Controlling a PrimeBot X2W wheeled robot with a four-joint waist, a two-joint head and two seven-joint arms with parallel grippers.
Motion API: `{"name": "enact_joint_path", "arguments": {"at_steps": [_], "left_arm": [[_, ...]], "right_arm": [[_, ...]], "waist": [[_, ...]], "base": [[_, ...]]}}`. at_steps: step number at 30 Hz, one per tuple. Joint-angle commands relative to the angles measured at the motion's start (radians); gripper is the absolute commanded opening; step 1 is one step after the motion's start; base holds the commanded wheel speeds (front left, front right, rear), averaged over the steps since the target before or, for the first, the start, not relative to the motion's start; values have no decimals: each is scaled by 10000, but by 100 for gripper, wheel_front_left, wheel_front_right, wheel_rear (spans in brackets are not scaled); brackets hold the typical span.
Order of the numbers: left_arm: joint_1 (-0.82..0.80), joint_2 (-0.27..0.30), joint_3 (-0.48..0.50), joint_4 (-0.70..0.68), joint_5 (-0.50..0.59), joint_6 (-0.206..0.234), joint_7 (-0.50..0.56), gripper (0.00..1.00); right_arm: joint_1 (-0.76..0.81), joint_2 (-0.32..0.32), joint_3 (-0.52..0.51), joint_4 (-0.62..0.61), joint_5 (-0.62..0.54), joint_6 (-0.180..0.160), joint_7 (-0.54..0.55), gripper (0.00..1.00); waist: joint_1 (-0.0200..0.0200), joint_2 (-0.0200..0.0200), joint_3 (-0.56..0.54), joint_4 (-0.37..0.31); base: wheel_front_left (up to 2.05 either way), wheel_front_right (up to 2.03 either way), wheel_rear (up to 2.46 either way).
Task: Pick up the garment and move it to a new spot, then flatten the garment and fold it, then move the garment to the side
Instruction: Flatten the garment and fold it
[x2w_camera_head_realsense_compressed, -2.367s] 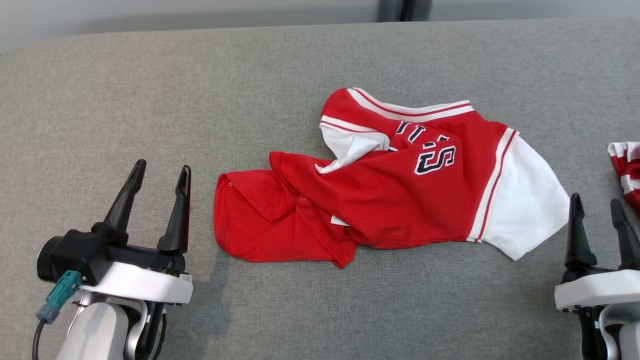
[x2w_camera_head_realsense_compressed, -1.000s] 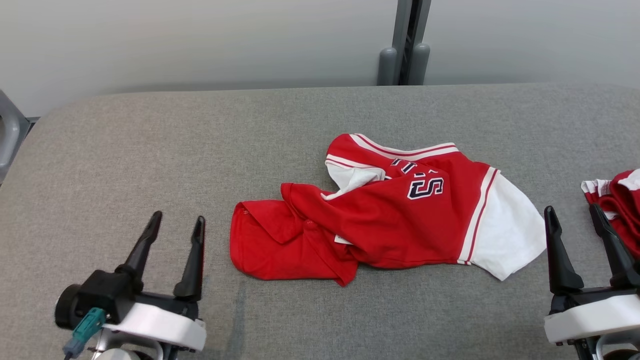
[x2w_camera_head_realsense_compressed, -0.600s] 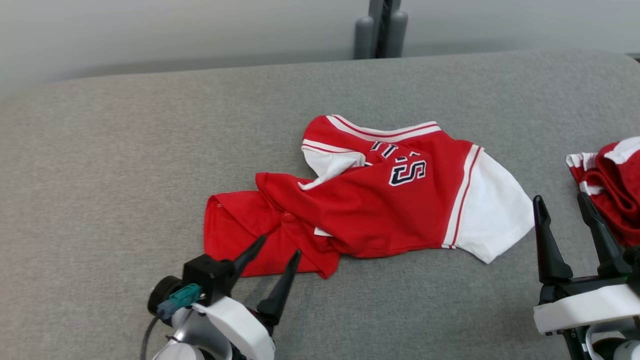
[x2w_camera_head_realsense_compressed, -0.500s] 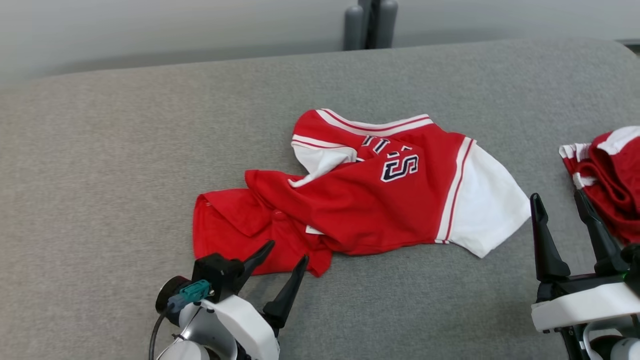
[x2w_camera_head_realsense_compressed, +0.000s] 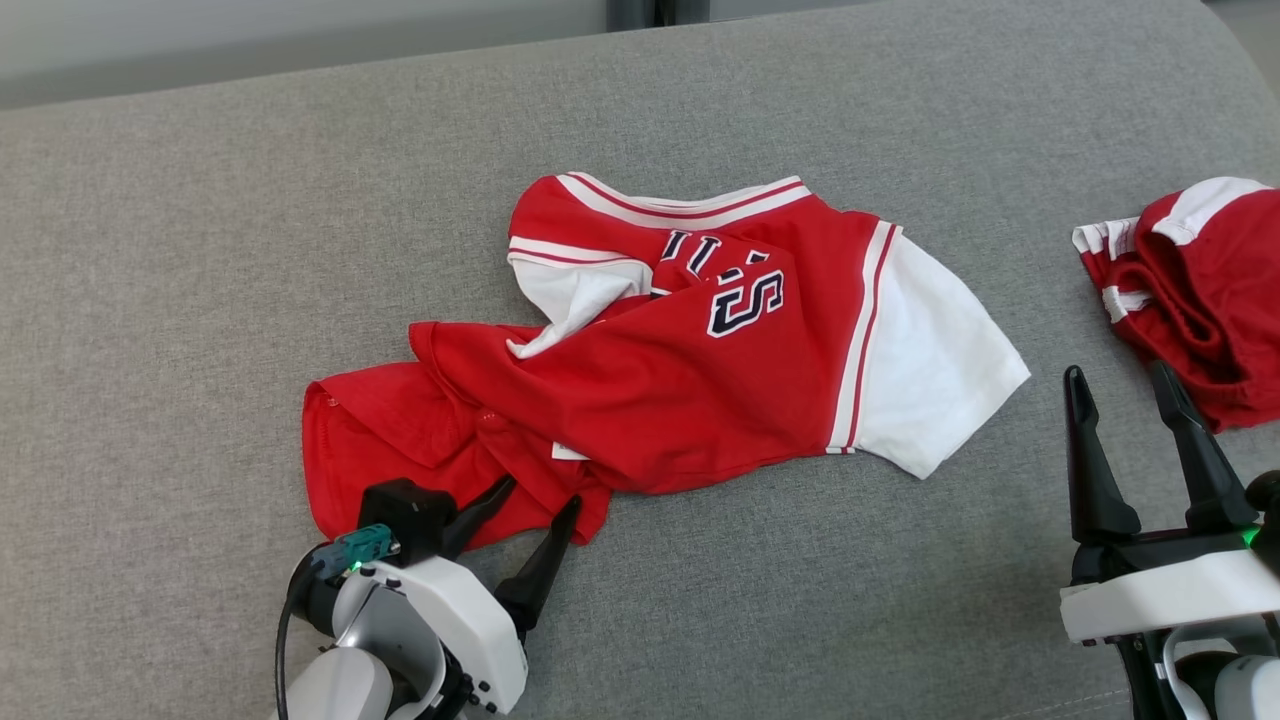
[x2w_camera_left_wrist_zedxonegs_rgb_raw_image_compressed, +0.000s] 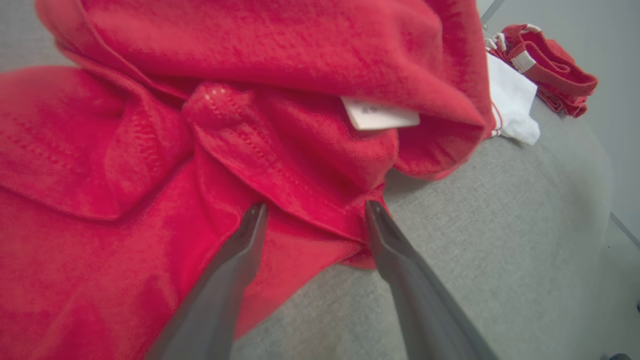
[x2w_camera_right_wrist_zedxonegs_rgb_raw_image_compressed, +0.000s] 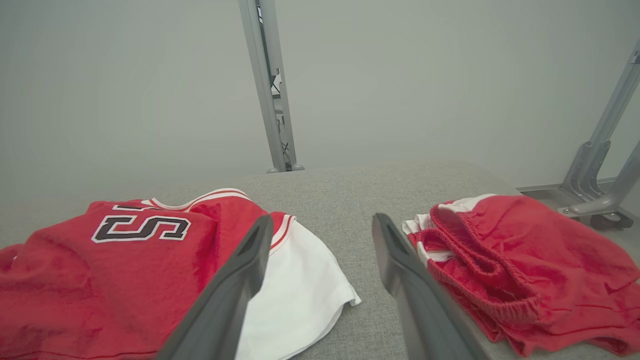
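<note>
Left gripper (x2w_camera_head_realsense_compressed: 542, 492) has come in from its earlier station well off to the outer side of the jersey (x2w_camera_head_realsense_compressed: 700, 370) and now sits at the garment's nearest red corner. The head camera has also swung, so the cloth's apparent drift across the frame is not a real move; the jersey lies crumpled as before on the grey padded surface (x2w_camera_head_realsense_compressed: 200, 250). The left jaws stand fully apart with nothing held. In the left wrist view the two fingers straddle a doubled hem fold (x2w_camera_left_wrist_zedxonegs_rgb_raw_image_compressed: 300, 190), the tips at or just above the cloth; contact cannot be confirmed. Judgement: the approach for the pick-up is done, closing on that fold is the next action, and no lift has started. Right gripper (x2w_camera_head_realsense_compressed: 1116, 370) is also wide open and empty. The jersey's white sleeve lies ahead of it toward its inner side, and a pair of red shorts (x2w_camera_head_realsense_compressed: 1200, 290) with white trim lies just ahead on its outer side. Writing: a navy, white-edged "S" (x2w_camera_head_realsense_compressed: 745, 300) on the chest; the letters beyond it are creased under a fold and unreadable. A white tag (x2w_camera_left_wrist_zedxonegs_rgb_raw_image_compressed: 381, 114) lies just beyond the left fingertips, its print too blurred to read.
</note>
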Motion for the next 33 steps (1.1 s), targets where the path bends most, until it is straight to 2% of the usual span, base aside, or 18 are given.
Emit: {"name": "enact_joint_path", "arguments": {"at_steps": [1,5,6,7,8,15,22,29,33], "left_arm": [[-153,77,67,90,-12,40,-30,100],[-375,56,-11,157,-55,-22,-285,100],[-430,38,-49,100,-51,-43,-405,95],[-488,63,-68,58,8,-58,-527,19],[-500,79,-89,42,28,-54,-606,0],[-440,366,45,-500,132,77,-1005,0],[-198,1284,780,-2114,211,509,-995,0],[42,2396,1360,-3777,437,826,-414,0],[628,2580,1249,-3919,-77,752,488,0]], "right_arm": [[-117,-37,-29,28,46,-4,-78,100],[-179,-37,34,122,114,-4,-135,100],[-183,-36,44,149,117,-4,-137,100],[-192,-36,46,170,132,-4,-156,100],[-205,-37,45,195,145,-4,-174,100],[-133,-37,-129,309,235,-4,-212,100],[-28,-39,-394,357,305,-4,-212,100],[-45,-39,-522,397,338,-4,-150,100],[-76,-39,-508,408,320,-4,-79,100]], "waist": [[0,-1,26,-5],[0,-1,36,10],[0,-1,26,21],[0,-1,19,32],[0,-1,6,45],[0,-1,-204,269],[0,-1,-484,728],[0,-1,-603,1159],[0,-1,-604,1276]], "base": [[0,0,0],[0,0,0],[0,0,0],[0,0,0],[0,0,0],[0,0,0],[0,0,0],[0,0,0],[0,0,0]]}}
